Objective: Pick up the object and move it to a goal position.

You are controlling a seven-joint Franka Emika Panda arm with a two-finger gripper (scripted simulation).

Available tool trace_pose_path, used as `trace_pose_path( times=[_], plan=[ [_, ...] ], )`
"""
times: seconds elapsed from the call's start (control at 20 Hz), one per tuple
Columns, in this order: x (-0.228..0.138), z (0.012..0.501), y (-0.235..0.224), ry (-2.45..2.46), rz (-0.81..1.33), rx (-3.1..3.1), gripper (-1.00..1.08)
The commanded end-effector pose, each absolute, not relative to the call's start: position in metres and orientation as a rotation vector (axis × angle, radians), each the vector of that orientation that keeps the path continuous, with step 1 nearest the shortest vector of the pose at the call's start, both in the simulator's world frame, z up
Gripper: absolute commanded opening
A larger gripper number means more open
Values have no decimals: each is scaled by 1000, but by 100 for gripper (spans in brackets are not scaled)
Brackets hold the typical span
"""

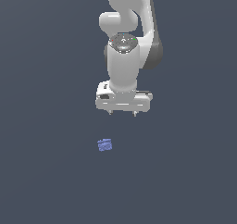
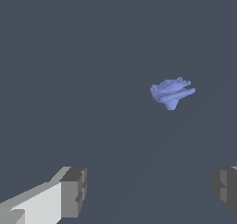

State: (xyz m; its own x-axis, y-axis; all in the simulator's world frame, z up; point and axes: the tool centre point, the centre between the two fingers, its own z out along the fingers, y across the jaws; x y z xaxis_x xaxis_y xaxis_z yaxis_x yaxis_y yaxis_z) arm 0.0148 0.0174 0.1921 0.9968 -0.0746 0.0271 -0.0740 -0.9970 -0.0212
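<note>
The object (image 1: 105,145) is a tiny periwinkle-blue ridged lump lying on the flat dark grey floor. In the exterior view it sits below my gripper (image 1: 122,113) and a little toward that view's left, with a clear gap between them. The white arm hangs straight down, and its two short fingertips stand wide apart with nothing between them. In the wrist view the object (image 2: 171,93) shows as a small finned blue shape ahead of the two grey fingertips (image 2: 74,190), off the line midway between them. My gripper (image 2: 150,188) is open and empty.
A plain dark grey surface (image 1: 46,181) fills both views. No other objects, containers or edges show.
</note>
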Motion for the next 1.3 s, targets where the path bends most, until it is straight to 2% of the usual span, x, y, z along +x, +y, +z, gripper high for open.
trace_pose_path(
  times=[0.0,1.25],
  plan=[
    [18,189,15,183,-40,-3114,100],
    [62,126,-32,1291,4,-2838,100]
  ],
)
